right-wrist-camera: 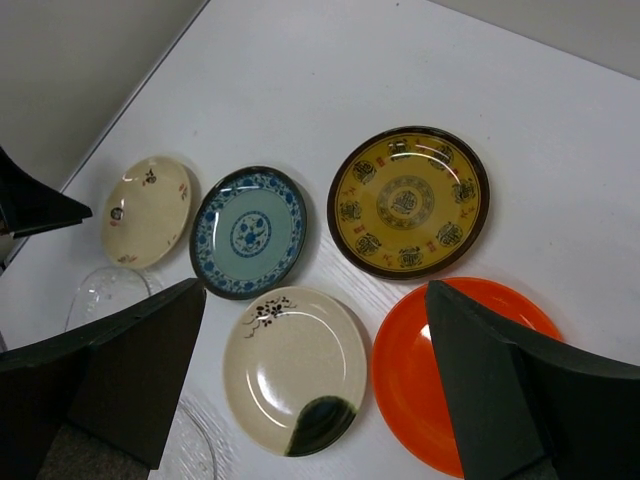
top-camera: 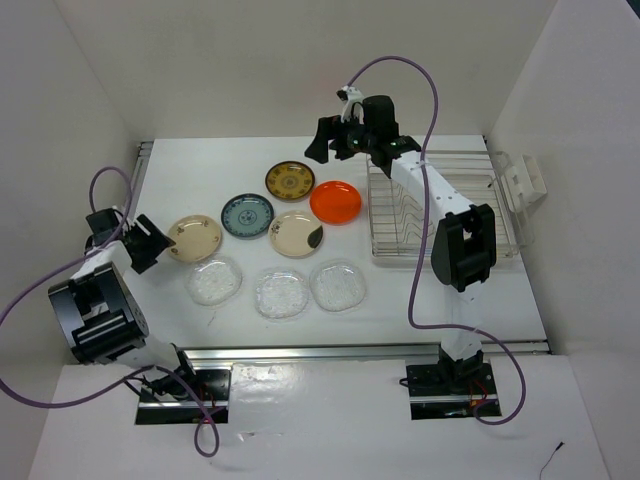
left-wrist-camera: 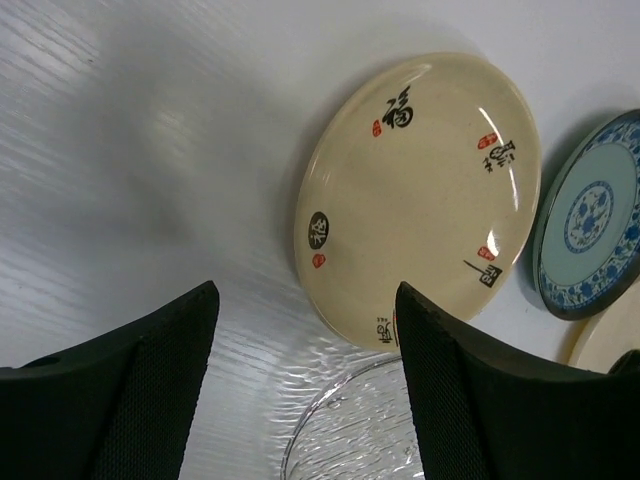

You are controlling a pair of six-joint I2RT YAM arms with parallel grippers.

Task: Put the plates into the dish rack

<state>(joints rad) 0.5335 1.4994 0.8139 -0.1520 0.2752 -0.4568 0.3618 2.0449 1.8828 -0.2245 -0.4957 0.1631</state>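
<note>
The plates lie flat on the white table, all apart from the empty dish rack (top-camera: 400,235) at the right. They are tan (top-camera: 194,237), teal (top-camera: 247,215), brown and gold (top-camera: 290,180), orange (top-camera: 336,202), cream with a dark patch (top-camera: 296,233), and three clear glass ones (top-camera: 281,293) in front. My left gripper (left-wrist-camera: 305,400) is open, low beside the tan plate (left-wrist-camera: 420,190). High above, my right gripper (right-wrist-camera: 315,380) is open over the back of the table.
White walls close in the table on the left, back and right. A white bracket (top-camera: 522,180) sticks out of the right wall beside the rack. A metal rail (top-camera: 360,352) runs along the near edge. Purple cables loop off both arms.
</note>
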